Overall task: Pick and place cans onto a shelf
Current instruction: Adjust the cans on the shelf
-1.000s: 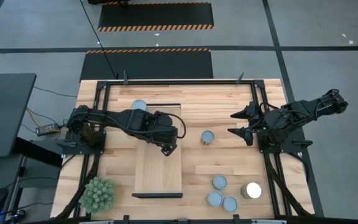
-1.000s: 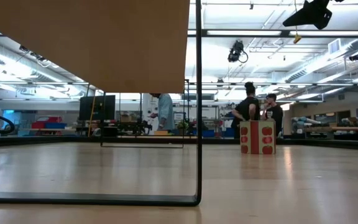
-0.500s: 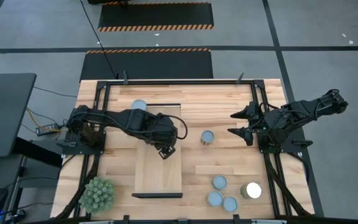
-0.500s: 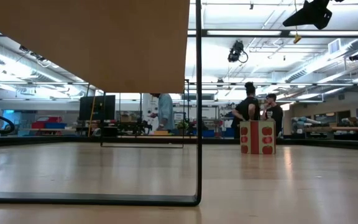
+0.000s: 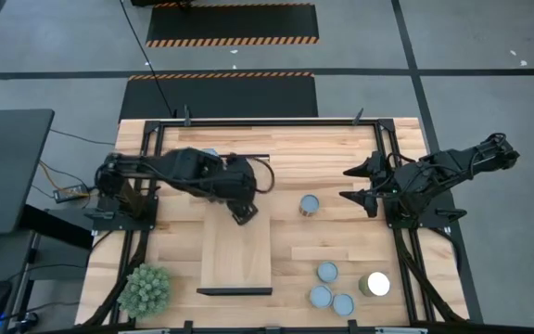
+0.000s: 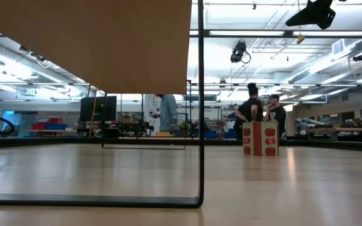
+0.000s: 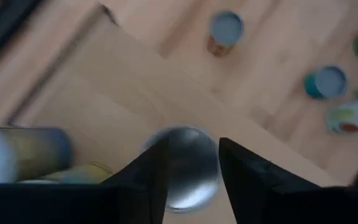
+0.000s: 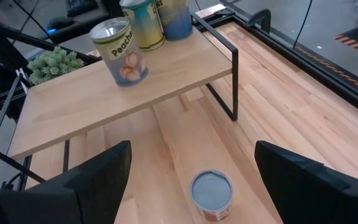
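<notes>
The shelf [image 5: 236, 243] is a pale board on dark legs standing left of the table's middle. Three cans stand upright at its far end: a peach-label can [image 8: 120, 59] and two behind it [image 8: 143, 22], [image 8: 176, 15]. My left gripper [image 5: 239, 211] hangs open above the shelf, a finger on either side over the silvery top of a can [image 7: 185, 165]. A loose can [image 5: 310, 205] stands on the table between the arms. Several more cans [image 5: 327, 272] cluster near the front right. My right gripper [image 5: 355, 184] waits open at the right, pointing at the loose can [image 8: 211, 194].
A spiky green plant [image 5: 146, 289] sits at the near left corner. The near half of the shelf board [image 5: 236, 264] is bare. A black frame [image 5: 267, 121] rims the table. In the low view the shelf's thin leg [image 6: 201, 125] stands upright; people stand far behind.
My left gripper has risen from the shelf top and drawn back a little toward the table's far left, its arm now covering the cans at the shelf's far end in the high view. My right arm has kept still.
</notes>
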### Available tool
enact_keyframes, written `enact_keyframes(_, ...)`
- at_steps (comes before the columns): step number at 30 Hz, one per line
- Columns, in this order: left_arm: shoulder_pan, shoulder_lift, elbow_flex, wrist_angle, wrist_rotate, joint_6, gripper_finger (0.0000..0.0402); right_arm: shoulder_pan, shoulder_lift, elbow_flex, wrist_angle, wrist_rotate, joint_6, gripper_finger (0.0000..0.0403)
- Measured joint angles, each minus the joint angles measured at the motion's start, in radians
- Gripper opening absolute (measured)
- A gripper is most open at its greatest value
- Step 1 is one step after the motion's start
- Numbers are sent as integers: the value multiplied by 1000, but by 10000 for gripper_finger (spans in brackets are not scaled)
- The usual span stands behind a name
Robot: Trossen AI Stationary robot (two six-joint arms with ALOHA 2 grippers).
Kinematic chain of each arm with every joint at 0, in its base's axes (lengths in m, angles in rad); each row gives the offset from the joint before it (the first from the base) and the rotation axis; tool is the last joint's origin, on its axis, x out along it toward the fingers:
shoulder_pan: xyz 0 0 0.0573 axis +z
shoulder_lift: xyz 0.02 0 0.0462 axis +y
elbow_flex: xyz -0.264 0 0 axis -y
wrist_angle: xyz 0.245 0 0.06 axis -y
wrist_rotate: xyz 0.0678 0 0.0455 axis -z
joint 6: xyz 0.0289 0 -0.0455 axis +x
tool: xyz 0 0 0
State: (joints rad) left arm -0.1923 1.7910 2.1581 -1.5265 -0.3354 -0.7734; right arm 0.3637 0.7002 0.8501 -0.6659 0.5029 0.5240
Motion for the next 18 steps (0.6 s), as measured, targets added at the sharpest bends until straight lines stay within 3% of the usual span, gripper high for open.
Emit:
enact_keyframes(7,88,-132,-44,-43,-68,48,125,-1,6,0,20,8,13,348)
enact_keyframes(18,246,-329,-308,-45,-40,58,117,-1,17,0,30,3,15,348)
